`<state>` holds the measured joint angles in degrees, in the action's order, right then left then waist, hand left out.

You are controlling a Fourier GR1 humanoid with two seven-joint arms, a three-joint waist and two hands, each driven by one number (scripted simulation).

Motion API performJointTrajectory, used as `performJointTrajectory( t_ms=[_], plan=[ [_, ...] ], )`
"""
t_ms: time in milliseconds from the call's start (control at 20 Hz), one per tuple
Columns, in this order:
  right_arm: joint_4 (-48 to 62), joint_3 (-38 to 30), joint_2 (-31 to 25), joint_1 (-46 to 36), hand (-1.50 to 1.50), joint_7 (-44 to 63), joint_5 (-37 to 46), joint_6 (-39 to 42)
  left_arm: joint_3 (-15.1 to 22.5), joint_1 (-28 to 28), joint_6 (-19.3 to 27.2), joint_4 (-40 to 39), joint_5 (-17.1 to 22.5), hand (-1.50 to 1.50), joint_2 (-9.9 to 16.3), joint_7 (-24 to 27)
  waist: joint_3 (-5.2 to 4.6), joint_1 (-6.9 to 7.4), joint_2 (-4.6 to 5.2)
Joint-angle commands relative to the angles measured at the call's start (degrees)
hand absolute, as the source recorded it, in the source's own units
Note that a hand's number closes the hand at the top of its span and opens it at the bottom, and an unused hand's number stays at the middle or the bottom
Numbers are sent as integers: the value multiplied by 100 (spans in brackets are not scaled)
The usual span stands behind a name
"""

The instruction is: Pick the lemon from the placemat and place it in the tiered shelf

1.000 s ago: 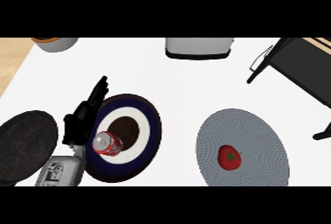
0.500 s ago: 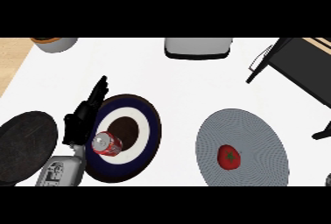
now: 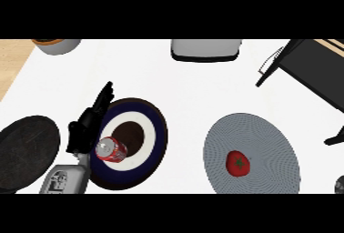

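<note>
Red and round with a green stalk, the fruit (image 3: 237, 163) on the woven grey placemat (image 3: 252, 153) near the counter's right edge looks more tomato than lemon, and it sits untouched. Left hand (image 3: 89, 123) rests open, fingers straight, beside the dark-rimmed plate (image 3: 156, 132) bearing a can (image 3: 111, 149); shelf (image 3: 316, 68) waits at the far right corner, so everything's left.

- The left hand (image 3: 87, 125) rests over the left rim of a plate (image 3: 151, 136).
- A can (image 3: 111, 149) lies on the plate, just right of the hand.
- A fruit (image 3: 237, 163) sits on a placemat (image 3: 269, 141), far right of the hand.
- A shelf (image 3: 316, 73) stands beyond the placemat.
</note>
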<state>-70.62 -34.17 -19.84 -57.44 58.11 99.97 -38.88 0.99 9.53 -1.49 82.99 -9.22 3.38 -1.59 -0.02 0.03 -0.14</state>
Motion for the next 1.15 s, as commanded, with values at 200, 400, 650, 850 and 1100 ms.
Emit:
performJointTrajectory(
  t_ms=[200, 400, 650, 850, 1100],
  plan=[
    [-2088, -192, 219, -75, -150, 696, 541, 664, -141, -93, -53, -73, 49, 0, 136, 22, -9, -133, -58],
    [-3231, -472, 735, 176, -150, 991, 550, 1590, 4, -545, 3, 159, 6, 0, 9, 203, -9, -138, -93],
    [-4869, -630, 1220, 693, -150, 710, 262, 3055, -272, -176, -22, 120, 88, 0, 234, -37, -6, -346, -149],
    [-6366, -298, 1875, 1159, -150, 448, 769, 4138, -253, -383, -62, 151, 68, 0, 280, 148, -15, -301, -152],
    [-8137, -155, 1975, 1541, -150, 198, 391, 5776, -215, -301, 26, 21, 31, 0, 160, 12, -10, -278, -105]
  ],
)
